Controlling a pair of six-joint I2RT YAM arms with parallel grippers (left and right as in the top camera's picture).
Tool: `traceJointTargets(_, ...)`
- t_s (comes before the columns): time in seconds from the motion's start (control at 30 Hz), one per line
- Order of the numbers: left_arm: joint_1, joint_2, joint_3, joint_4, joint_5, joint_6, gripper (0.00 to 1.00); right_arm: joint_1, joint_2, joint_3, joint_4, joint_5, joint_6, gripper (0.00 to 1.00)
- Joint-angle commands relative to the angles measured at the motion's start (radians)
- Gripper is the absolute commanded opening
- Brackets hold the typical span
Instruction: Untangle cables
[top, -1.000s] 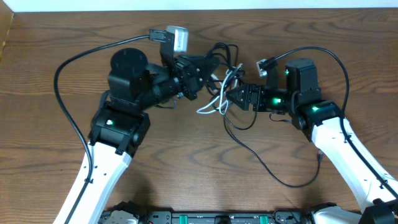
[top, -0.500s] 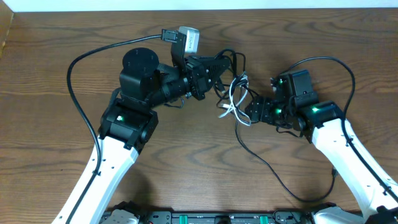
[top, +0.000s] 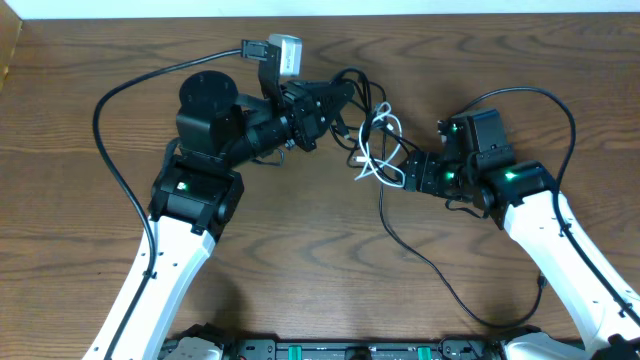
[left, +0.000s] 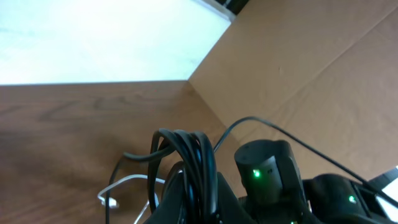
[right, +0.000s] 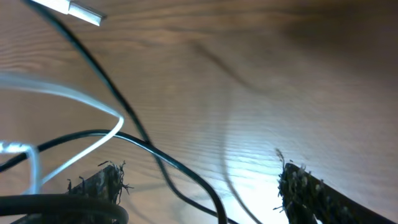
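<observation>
The left gripper (top: 338, 100) reaches toward the middle of the table (top: 300, 260), and its jaws are closed on a bunch of loops of the black cable (left: 193, 146). In the left wrist view those loops arch up and over the fingers in a tight bundle. The white cable (top: 372, 140) hangs in a few loose curls just right of that gripper, between the two arms and tangled with the black loops above it. All of it hangs clear of the wood below the left fingers. The right gripper (top: 400, 170) points left at the tangle with its jaws wide apart and nothing clamped between them. In the right wrist view its two fingers (right: 102, 183) stand well apart, and a strand of black cable runs through the gap between them without being pinched. A bend of white cable lies just to the left of it. From the tangle the rest of the black cable trails across the table toward the near edge and curves right, under the right arm. Whether the white cable touches the right fingers cannot be told.
</observation>
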Motion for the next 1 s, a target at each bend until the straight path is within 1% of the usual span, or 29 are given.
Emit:
traceJointTargets(0.0,0.024,-0.045,0.046,0.039,-0.027,-0.004,0.07,-0.021,0.027,-0.035,0.052,-0.142,-0.069,0.79)
traceJointTargets(0.13,0.024,-0.045,0.046,0.023,-0.027,-0.004,0.07,-0.021,0.027,-0.035,0.184,-0.325,-0.090,0.79)
traceJointTargets(0.3,0.024,-0.045,0.046,-0.032,-0.028,-0.004,0.07,-0.021,0.027,-0.035,0.356,-0.449,-0.089,0.80)
traceJointTargets(0.43,0.024,-0.045,0.046,-0.047,-0.029,-0.004,0.07,-0.022,0.027,-0.035,0.471,-0.464,-0.067,0.79)
traceJointTargets(0.6,0.024,-0.045,0.046,-0.048,-0.064,-0.004,0.08,-0.043,0.027,-0.035,0.565,-0.456,-0.011,0.76)
traceJointTargets(0.73,0.024,-0.045,0.046,-0.054,-0.167,-0.004,0.07,-0.066,0.021,-0.035,0.605,-0.457,0.003,0.75)
traceJointTargets(0.87,0.024,-0.045,0.046,-0.112,-0.371,-0.007,0.07,-0.077,-0.002,-0.035,0.650,-0.469,-0.035,0.75)
traceJointTargets(0.9,0.024,-0.045,0.046,-0.127,-0.419,-0.024,0.08,-0.077,-0.012,-0.035,0.661,-0.476,-0.060,0.75)
traceJointTargets(0.97,0.024,-0.044,0.046,-0.151,-0.509,-0.101,0.08,-0.073,-0.033,-0.035,0.678,-0.501,-0.121,0.75)
